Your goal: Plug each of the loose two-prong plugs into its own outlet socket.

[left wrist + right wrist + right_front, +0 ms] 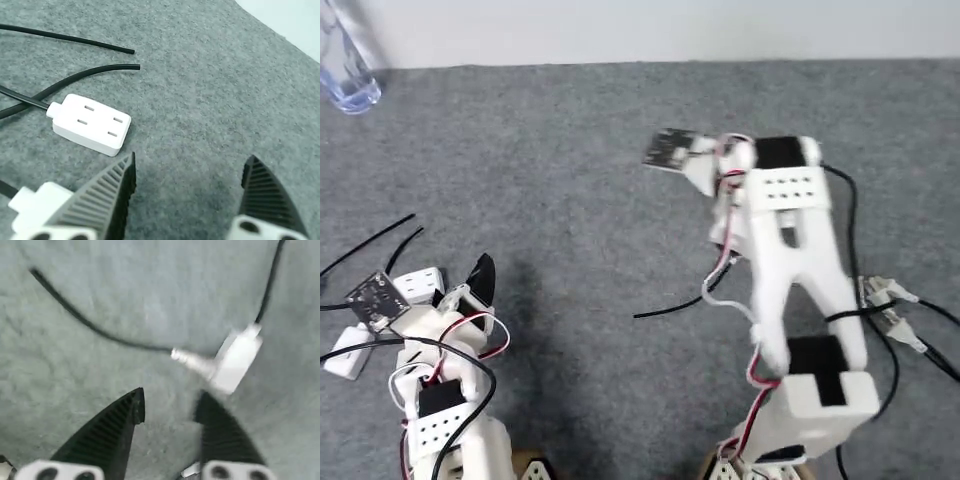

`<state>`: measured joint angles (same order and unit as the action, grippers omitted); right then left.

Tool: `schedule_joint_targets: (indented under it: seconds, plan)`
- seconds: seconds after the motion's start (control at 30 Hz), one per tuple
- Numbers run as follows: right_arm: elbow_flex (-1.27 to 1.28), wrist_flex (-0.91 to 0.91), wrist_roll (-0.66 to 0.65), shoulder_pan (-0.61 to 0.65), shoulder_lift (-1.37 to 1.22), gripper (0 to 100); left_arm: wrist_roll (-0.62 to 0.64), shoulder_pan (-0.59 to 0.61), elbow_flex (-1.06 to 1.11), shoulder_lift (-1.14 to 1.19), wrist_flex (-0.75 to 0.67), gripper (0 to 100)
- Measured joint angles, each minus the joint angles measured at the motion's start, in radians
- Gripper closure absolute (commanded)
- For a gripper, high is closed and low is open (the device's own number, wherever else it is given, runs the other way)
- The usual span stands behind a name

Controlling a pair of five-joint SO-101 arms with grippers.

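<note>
left gripper [190, 167] apart, near white outlet socket [90, 123] | right gripper [170, 400] apart, over what looks like a plug [235, 362]

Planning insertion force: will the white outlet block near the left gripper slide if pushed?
Probably slides: the outlet block looks like light plastic, lying loose on the grey fabric surface, though the fabric may add some grip. Its flat, low body seems unlikely to tip. The black cord looks floppy, so it gives little anchoring.

High cam overhead on table [570, 200]; wrist cams close-up, facing same table.
</note>
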<state>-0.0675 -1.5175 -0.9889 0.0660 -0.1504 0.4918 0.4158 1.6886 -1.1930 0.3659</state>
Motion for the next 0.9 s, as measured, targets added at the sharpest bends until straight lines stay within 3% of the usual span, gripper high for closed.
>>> schedule_joint_targets:
  seconds: [0.2,0.47,0.7,0.9]
  plan:
    - [0.084,0.227,0.002,-0.180,-0.117,98.8,0.000,0.000,0.000,0.000,0.000,67]
    - [0.083,0.442,-0.066,-0.199,-0.334,99.1,0.000,0.000,0.000,0.000,0.000,67]
    - [-0.104,0.454,-0.078,-0.181,-0.482,99.1,0.000,0.000,0.000,0.000,0.000,67]
    - [-0.299,0.341,-0.078,-0.107,-0.560,99.1,0.000,0.000,0.000,0.000,0.000,67]
